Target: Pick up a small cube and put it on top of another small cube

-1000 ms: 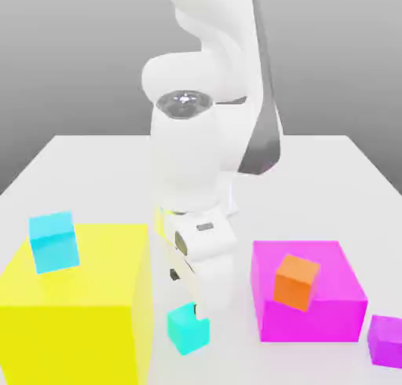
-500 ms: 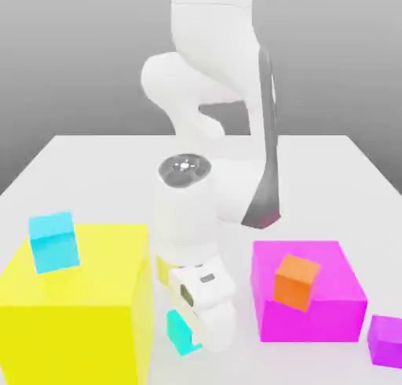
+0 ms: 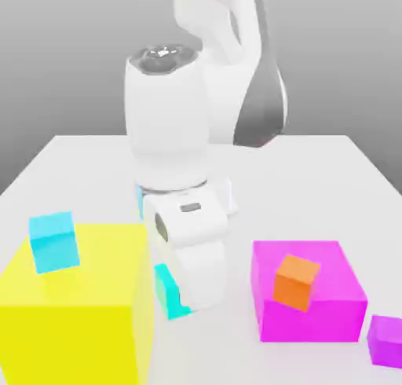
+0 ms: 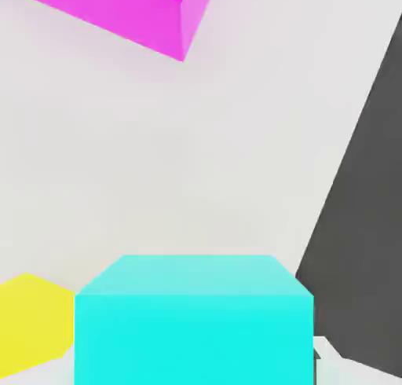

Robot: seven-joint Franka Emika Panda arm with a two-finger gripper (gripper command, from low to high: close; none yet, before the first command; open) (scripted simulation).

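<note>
Turquoise cube [image 4: 192,320] is sitting clamped in the closed gripper [image 3: 177,297], hanging just off the table [image 3: 78,155] beside the yellow block [image 3: 71,313] near the table's front edge; in the exterior view only a sliver of it is peeking out at the exterior view's left of the white hand. Judging by that, the pick seems done and the carry is the step in hand. Its target, the sky-blue cube [image 3: 54,242], is resting tilted on top of the yellow block, toward the side at the exterior view's left. The next move is calling for more height, enough to clear the block's top edge, then a sideways shift and a level, centred set-down, since the tilted sky-blue cube is offering a small and awkward landing face. All the pieces are looking matte, plain and sharp-edged, with flat colour and no markings. Farther out, an orange cube [image 3: 297,281] is leaning on a magenta block [image 3: 330,313], and a purple cube [image 3: 386,340] is lying by the front corner at the exterior view's right.
</note>
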